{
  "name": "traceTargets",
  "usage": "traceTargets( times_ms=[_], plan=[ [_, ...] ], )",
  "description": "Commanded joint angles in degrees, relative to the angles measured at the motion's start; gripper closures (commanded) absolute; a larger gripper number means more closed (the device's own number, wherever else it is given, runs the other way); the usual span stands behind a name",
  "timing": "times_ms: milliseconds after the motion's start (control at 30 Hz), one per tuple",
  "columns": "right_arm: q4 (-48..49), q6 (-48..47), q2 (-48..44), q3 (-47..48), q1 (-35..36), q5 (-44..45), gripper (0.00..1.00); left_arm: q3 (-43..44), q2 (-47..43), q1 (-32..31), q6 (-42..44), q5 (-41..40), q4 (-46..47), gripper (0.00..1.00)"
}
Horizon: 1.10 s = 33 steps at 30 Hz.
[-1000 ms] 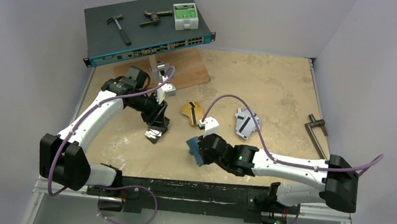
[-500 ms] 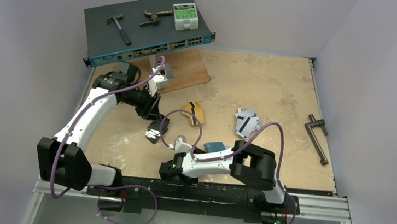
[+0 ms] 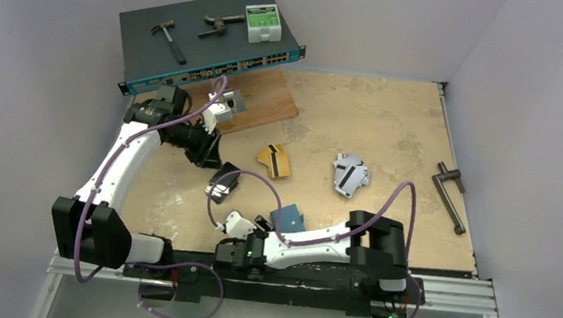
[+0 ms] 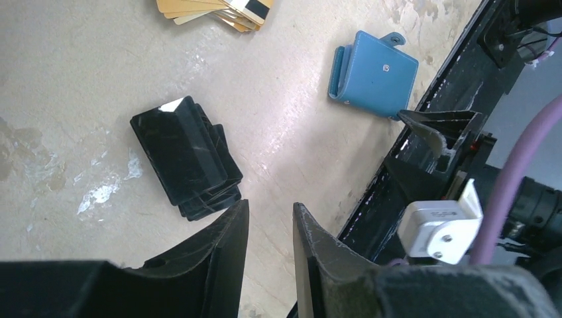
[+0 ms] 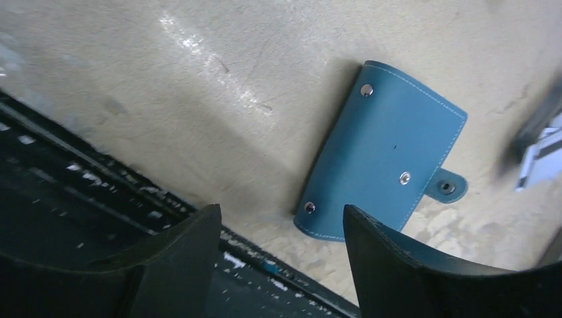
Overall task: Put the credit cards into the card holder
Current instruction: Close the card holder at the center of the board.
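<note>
The teal card holder lies closed and flat on the table near the front edge. My right gripper hovers open just left of it, over the table's edge, holding nothing. The credit cards lie in three piles: gold-orange cards, silver-grey cards, and a black stack. My left gripper hangs above and just behind the black stack, open by a narrow gap with nothing in it.
A network switch at the back left carries a hammer, a clamp and a white-green box. A wooden board lies beside it. A metal handle rests at the right. A black rail runs along the front edge.
My right gripper has let go of the card holder, opened, and swung toward the front edge. The holder now lies on the table. My left arm drew back a little.
</note>
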Motion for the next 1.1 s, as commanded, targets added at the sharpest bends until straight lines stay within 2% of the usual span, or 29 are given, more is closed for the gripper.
traceTargets(
  times_ms=[0, 100, 233, 433, 533, 567, 600, 633, 667, 700, 833, 1067],
  plan=[
    [9.30, 1.33, -11.13, -4.76, -3.01, -6.77, 0.37, 2.25, 0.48, 0.28, 1.77, 1.31, -0.11, 0.70],
    [14.44, 3.18, -23.24, -11.14, -8.00, -9.47, 0.45, 1.45, 0.32, -0.20, 3.11, 2.70, -0.16, 0.70],
    [18.81, 5.08, -36.44, -20.18, -16.98, -12.52, 0.49, -3.54, -4.75, -5.07, 11.92, 2.28, 1.71, 0.70],
    [19.36, 4.95, -37.95, -24.37, -27.62, -17.21, 0.47, -8.06, -16.55, -14.43, 29.65, -2.54, -1.39, 0.69],
    [21.40, 4.74, -36.80, -25.13, -29.40, -18.69, 0.49, -13.11, -25.63, -21.68, 38.39, -4.58, 2.33, 0.59],
    [22.17, 4.68, -36.37, -25.22, -29.75, -19.35, 0.49, -15.38, -28.10, -23.59, 41.66, -4.61, 3.45, 0.46],
    [22.83, 4.51, -35.82, -25.37, -30.19, -19.98, 0.50, -17.82, -29.91, -25.25, 45.03, -4.52, 4.51, 0.28],
    [23.33, 4.42, -35.30, -25.47, -30.69, -20.48, 0.50, -19.97, -31.26, -26.68, 48.01, -4.06, 5.65, 0.17],
    [23.72, 4.21, -34.67, -25.56, -31.10, -21.17, 0.50, -22.23, -32.15, -28.28, 50.69, -3.86, 7.11, 0.09],
    [23.95, 3.95, -33.96, -25.50, -31.44, -21.62, 0.52, -24.31, -32.71, -29.93, 50.81, -4.27, 10.53, 0.05],
    [25.01, 2.97, -33.56, -25.87, -32.54, -23.00, 0.57, -28.78, -29.88, -37.76, 46.04, -10.43, 22.51, 0.00],
    [26.58, 2.11, -33.68, -28.05, -34.05, -26.81, 0.61, -21.90, -13.83, -42.83, 47.15, -11.59, 24.23, 0.01]
  ],
)
